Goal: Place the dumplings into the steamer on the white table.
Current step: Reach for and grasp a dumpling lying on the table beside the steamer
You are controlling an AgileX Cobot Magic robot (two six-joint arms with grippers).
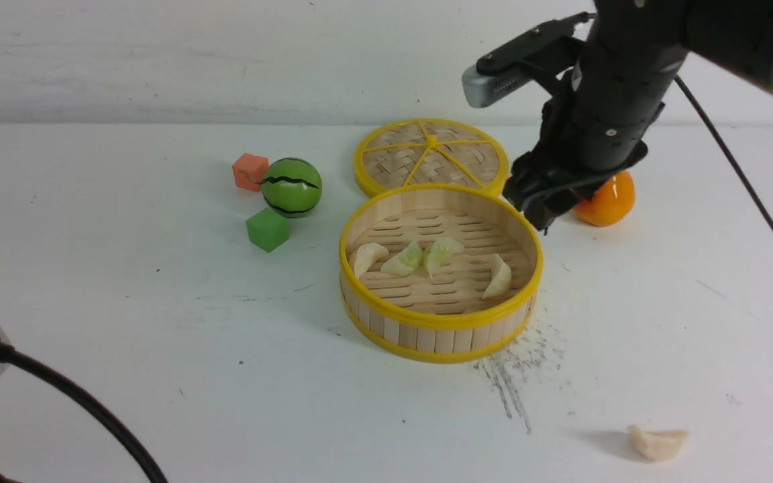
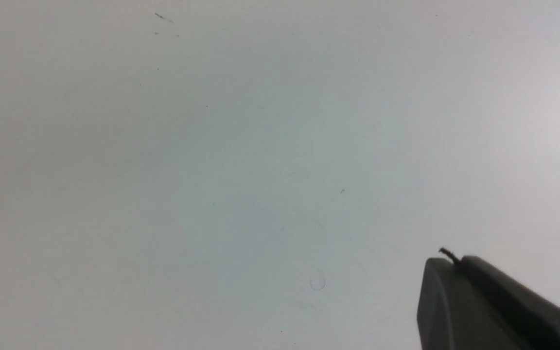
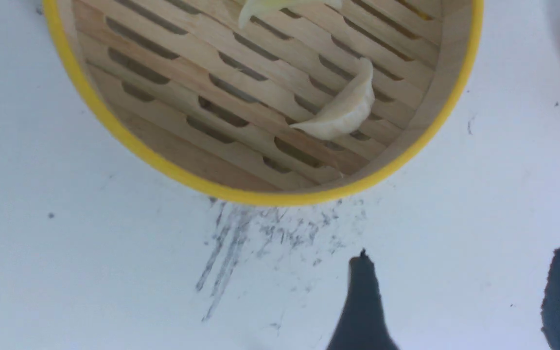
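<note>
The steamer (image 1: 440, 321) stands mid-table on the white table (image 1: 158, 349). Several dumplings lie on its slats: cream ones at the left (image 1: 368, 257) and right (image 1: 498, 276), and two green-tinged ones (image 1: 404, 260) (image 1: 441, 253) between them. Another cream dumpling (image 1: 658, 443) lies on the table at the front right. My right gripper (image 1: 534, 201) hovers over the table by the steamer's near right side. In the right wrist view the right gripper (image 3: 462, 255) is open and empty, with the right cream dumpling (image 3: 343, 112) inside the steamer (image 3: 260, 197). My left gripper (image 2: 447, 265) is shut over bare table.
The woven lid (image 1: 431, 157) lies flat behind the steamer. A watermelon ball (image 1: 291, 186), an orange-red cube (image 1: 250, 172) and a green cube (image 1: 268, 229) sit to the left. An orange fruit (image 1: 606, 201) lies behind the right arm. A dark smudge (image 1: 514, 376) marks the table.
</note>
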